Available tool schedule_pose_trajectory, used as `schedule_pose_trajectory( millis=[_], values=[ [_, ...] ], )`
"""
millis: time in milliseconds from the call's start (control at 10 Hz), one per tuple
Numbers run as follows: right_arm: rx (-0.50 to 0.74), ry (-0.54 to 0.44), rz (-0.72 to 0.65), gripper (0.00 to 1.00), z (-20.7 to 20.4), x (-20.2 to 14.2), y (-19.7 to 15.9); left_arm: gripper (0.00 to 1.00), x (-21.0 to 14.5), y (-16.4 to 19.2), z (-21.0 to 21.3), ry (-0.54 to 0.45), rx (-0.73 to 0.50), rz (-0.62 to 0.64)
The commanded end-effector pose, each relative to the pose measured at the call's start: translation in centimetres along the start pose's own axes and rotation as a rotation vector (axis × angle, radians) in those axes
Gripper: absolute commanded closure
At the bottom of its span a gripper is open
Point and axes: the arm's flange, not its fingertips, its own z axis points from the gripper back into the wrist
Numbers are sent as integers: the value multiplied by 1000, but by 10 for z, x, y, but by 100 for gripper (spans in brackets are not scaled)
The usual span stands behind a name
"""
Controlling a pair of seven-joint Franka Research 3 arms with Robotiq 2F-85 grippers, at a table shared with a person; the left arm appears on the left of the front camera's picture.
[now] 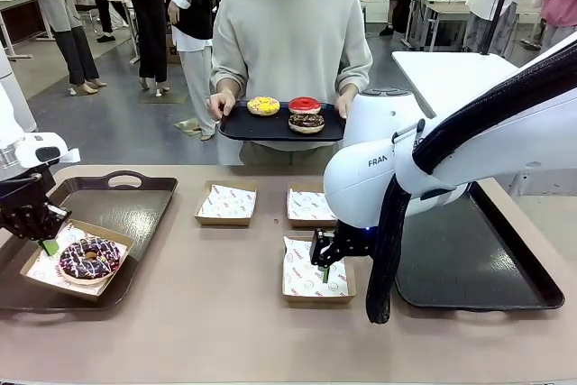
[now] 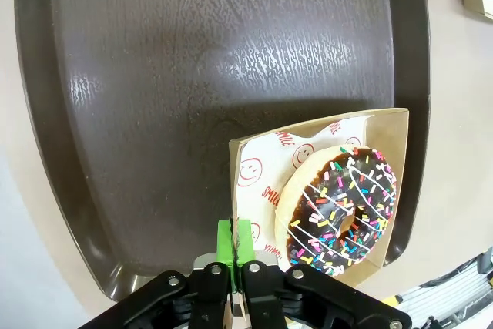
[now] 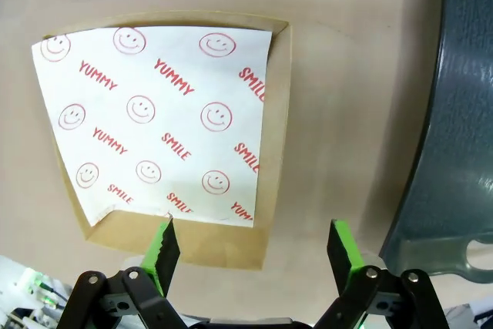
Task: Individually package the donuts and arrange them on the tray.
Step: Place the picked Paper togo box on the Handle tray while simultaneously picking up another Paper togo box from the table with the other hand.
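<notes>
A chocolate donut [image 1: 88, 259] [image 2: 343, 209] with coloured sprinkles lies in a paper-lined cardboard box [image 1: 117, 242] [image 2: 385, 125] on the dark tray [image 1: 117, 205] [image 2: 192, 75] at the left. My left gripper [image 1: 49, 243] [image 2: 235, 240] is shut on that box's left edge. Across the table a person holds a black tray [image 1: 239, 125] carrying a yellow donut [image 1: 263, 105], a red donut [image 1: 304, 105] and a chocolate donut [image 1: 306, 122]. My right gripper [image 1: 326, 263] [image 3: 254, 248] hangs open just above the edge of an empty lined box [image 1: 315, 279] [image 3: 162, 113].
Two more empty lined boxes [image 1: 226, 202] [image 1: 309, 205] stand mid-table. A second dark tray [image 1: 478, 259] [image 3: 454, 113] lies at the right, close to my right gripper. People stand farther back in the room.
</notes>
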Motion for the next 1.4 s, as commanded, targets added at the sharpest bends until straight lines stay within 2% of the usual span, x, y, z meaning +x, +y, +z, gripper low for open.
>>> schedule_pose_trajectory(
  millis=[0,600,700,800,900,1000,1100,1200,1300],
  values=[
    [-21,-43,-61,0,-11,10,2,99,-5,-4,-7,-15,31,11],
    [23,-58,-117,0,-16,18,-4,99,0,-8,-15,-11,52,25],
    [27,-60,-115,6,-16,17,-4,99,0,-8,-16,-9,51,24],
    [28,-60,-112,59,-16,17,-4,84,1,-10,-15,-5,50,22],
    [30,-62,-114,65,-16,17,-4,43,0,-10,-15,-4,53,21],
    [33,-65,-118,100,-15,17,-4,29,-1,-11,-14,-3,53,19],
    [35,-62,-115,100,-15,17,-4,0,-2,-11,-13,-1,51,21],
    [36,-62,-114,100,-15,16,-4,0,-2,-12,-11,0,49,25],
    [36,-65,-113,88,-14,16,-4,0,-3,-12,-8,-3,48,29]
  ],
)
